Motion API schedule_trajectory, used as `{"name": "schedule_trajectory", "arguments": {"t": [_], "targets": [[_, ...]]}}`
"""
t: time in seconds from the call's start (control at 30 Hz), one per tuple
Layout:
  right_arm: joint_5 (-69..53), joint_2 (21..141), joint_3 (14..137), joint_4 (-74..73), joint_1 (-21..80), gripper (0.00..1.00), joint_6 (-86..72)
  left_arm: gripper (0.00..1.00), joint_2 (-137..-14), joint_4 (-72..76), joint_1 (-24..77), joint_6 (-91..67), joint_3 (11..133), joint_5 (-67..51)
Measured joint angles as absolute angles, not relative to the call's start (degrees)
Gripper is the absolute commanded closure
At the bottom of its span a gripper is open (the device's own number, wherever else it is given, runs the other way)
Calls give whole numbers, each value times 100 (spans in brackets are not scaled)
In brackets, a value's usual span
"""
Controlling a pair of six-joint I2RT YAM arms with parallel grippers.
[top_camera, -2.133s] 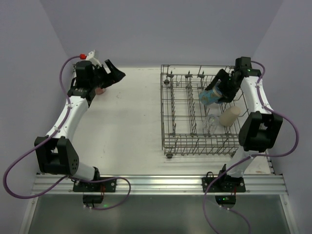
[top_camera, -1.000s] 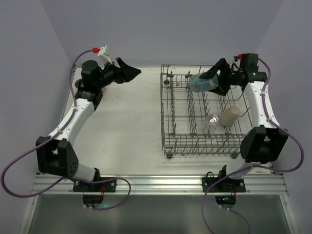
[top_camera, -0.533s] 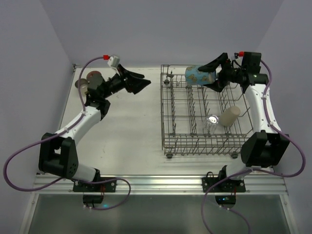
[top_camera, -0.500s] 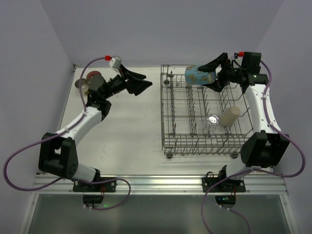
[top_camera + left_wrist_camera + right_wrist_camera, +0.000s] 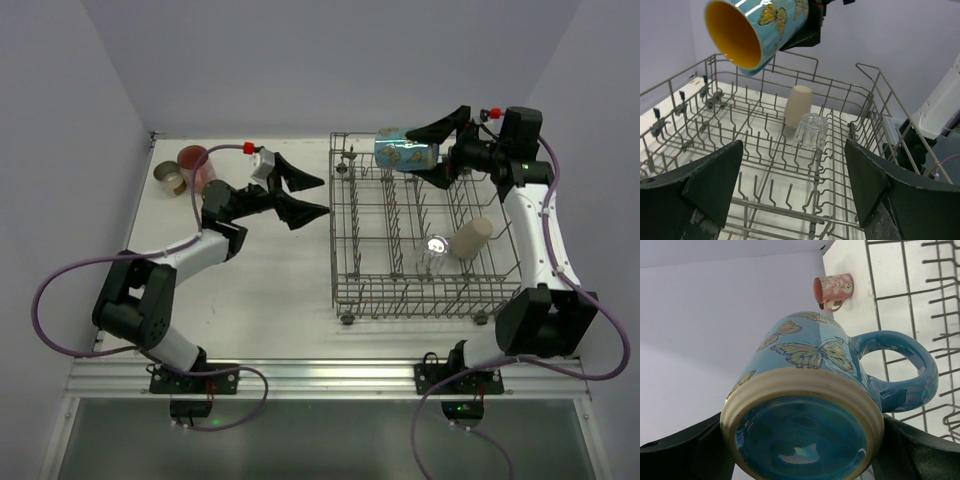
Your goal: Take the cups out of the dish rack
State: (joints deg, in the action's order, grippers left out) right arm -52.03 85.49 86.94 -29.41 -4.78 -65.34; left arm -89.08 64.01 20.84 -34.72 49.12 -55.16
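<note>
My right gripper [image 5: 433,152] is shut on the blue butterfly mug [image 5: 405,153], holding it on its side in the air over the back edge of the dish rack [image 5: 410,297]. The right wrist view shows the mug's base [image 5: 802,440] between the fingers. My left gripper [image 5: 322,197] stands open and empty just left of the rack, facing it. From the left wrist view the mug's yellow mouth [image 5: 735,32] hangs above the rack [image 5: 779,210]. A clear tumbler [image 5: 434,252] and a beige cup [image 5: 471,238] sit in the rack. A pink mug [image 5: 195,165] and a tan cup [image 5: 170,177] stand at the table's back left.
Purple walls close in the table at the back and on both sides. The rack fills the right half of the table and has upright tines [image 5: 747,135] and small wheels [image 5: 347,318]. A metal rail [image 5: 320,375] runs along the near edge.
The right gripper has carried the blue mug further left along the rack's back edge. The left gripper has swung right and down toward the rack's left side.
</note>
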Motion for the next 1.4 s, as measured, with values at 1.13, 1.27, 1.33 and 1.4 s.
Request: {"name": "schedule_trajectory", "arguments": {"t": [1.13,1.27,1.33,1.4], "targets": [[-5927,8090,7983,-1474,-178,100,-8305,15,-11244,7456,2891,-4364,6674,-5330],[-5977,8020,7950,-1389,-139,100,-8420,15,-11437,7454,2945,-4499,7017,-5290],[-5988,7992,7942,-1358,-139,100,-8473,15,-11500,7454,2965,-4560,7170,-5273],[-6007,7964,7926,-1299,-139,100,-8523,15,-11552,7456,2974,-4619,7306,-5269]]}}
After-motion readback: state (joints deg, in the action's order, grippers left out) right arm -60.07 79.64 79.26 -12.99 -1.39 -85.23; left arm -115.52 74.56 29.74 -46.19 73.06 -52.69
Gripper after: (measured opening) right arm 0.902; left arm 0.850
